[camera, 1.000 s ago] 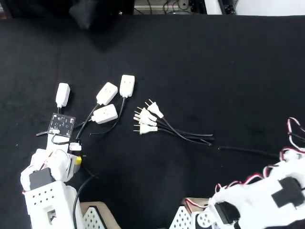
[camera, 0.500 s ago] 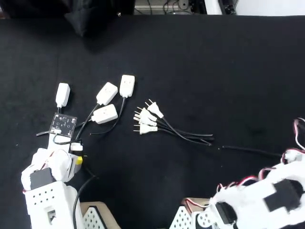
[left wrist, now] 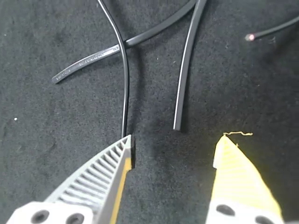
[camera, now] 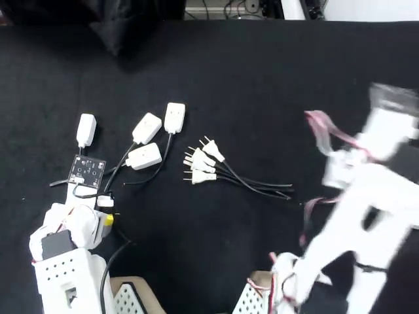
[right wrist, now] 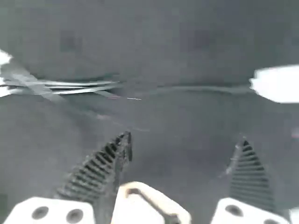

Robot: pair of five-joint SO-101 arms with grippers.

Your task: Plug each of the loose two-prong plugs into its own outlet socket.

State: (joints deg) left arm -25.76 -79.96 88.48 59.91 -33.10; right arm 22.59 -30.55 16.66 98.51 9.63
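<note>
Two-prong plugs (camera: 200, 160): bunched mid-table, unplugged, prongs facing left
Outlet sockets (camera: 146, 128): five white, four left of the plugs, one right, apart
Left gripper (left wrist: 175, 142): fingers spread, empty, above black cables (left wrist: 124, 79)
Right gripper (right wrist: 184, 140): fingers parted, holding nothing

A black cloth (camera: 262, 85) lies spread flat, with dark crumpled fabric (camera: 127, 29) heaped at its far edge.
</note>
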